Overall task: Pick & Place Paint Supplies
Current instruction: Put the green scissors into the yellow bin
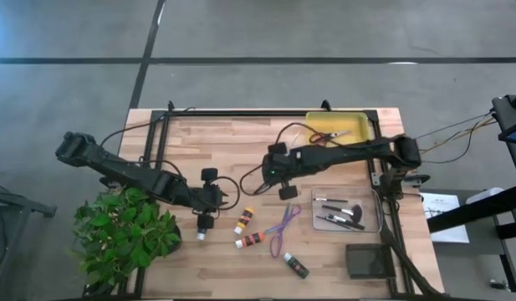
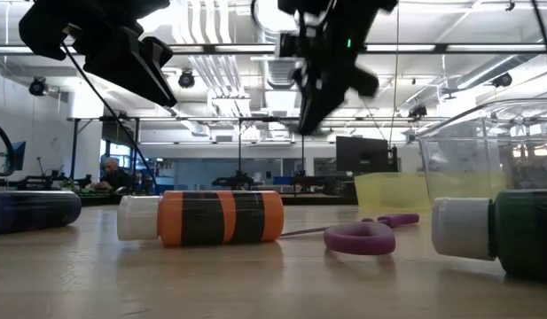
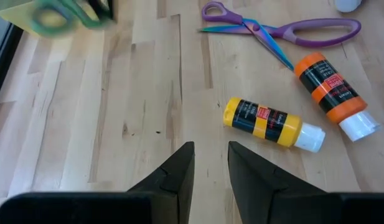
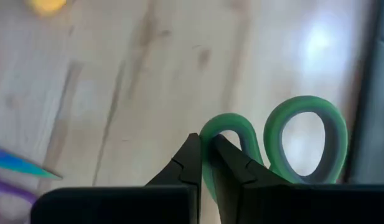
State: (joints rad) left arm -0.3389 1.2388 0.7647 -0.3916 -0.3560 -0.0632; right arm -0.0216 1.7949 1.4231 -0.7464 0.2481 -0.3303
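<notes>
Right end effector (image 4: 204,163) pinches one loop of the green-handled scissors (image 4: 304,143), lifted above the wooden table (image 4: 117,74); their blades are hidden behind its fingers. Left end effector (image 3: 210,168), slightly parted, holds nothing.

Pale wood-plank table (image 3: 104,112), glossy plastic orange tube (image 2: 222,217), smooth purple plastic-handled scissors (image 3: 285,31).

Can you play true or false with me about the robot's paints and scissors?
1. The right pincer pinches green scissors. True.
2. The purple scissors sit in the yellow tray. False, they lie on the table.
3. The left pincer holds the yellow tube. False, it holds nothing.
4. The orange tube lies on its side. True.
5. The brushes lie in a clear bin. True.
</notes>
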